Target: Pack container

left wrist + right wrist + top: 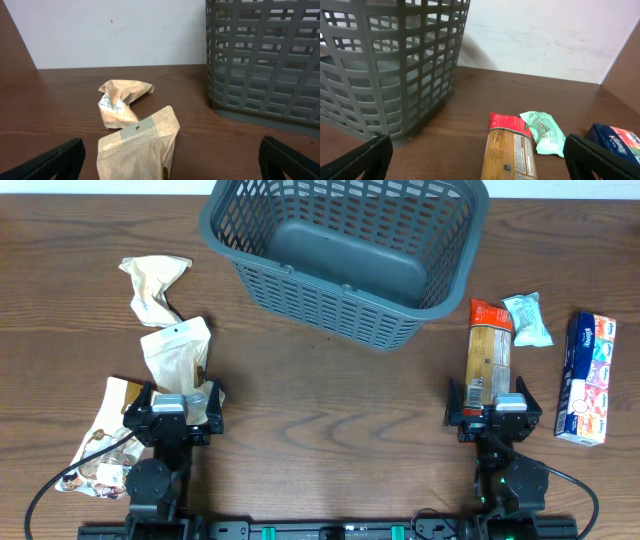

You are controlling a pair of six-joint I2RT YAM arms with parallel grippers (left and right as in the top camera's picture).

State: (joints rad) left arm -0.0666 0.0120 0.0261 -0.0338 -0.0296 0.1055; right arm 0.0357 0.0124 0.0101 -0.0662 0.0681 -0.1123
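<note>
The dark grey slotted basket (345, 250) stands at the back middle of the table, with nothing in it; it also shows in the left wrist view (265, 60) and the right wrist view (390, 65). My left gripper (172, 412) is open and empty, its fingers (170, 162) either side of a tan paper pouch (140, 147). My right gripper (494, 412) is open and empty, its fingers (480, 160) either side of a tall orange packet with a red top (511, 150).
On the left lie a crumpled tan packet (152, 285), the tan pouch (175, 352) and a printed packet (100, 440). On the right lie the orange packet (489, 350), a small mint-green packet (527, 318) and a blue and white box (587, 378).
</note>
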